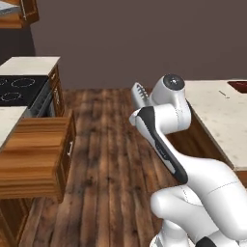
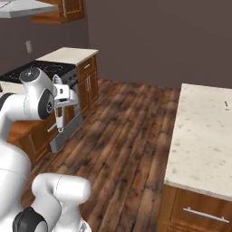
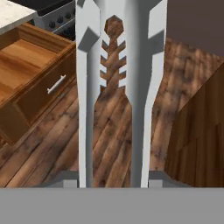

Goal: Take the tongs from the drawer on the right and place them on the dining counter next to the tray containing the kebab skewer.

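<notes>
Fingers (image 3: 114, 181) clasp tongs (image 3: 114, 87); hand view shows open drawer (image 3: 33, 87), apparently empty.

The dining counter (image 2: 199, 136) bears one small, perhaps metal, utensil (image 2: 226, 105).

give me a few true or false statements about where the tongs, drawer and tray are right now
1. The tongs are held in the gripper, above the wood floor. True.
2. The drawer is pushed shut. False: it stands pulled out, its inside open to view in the hand view.
3. The tongs lie inside the drawer. False: they are out of it, carried by the arm between the cabinets and the dining counter.
4. A corner of the dark tray shows on the dining counter at the right edge of the left base view. True.
5. The tongs already rest on the dining counter. False: they are in the air, not yet set down.
</notes>
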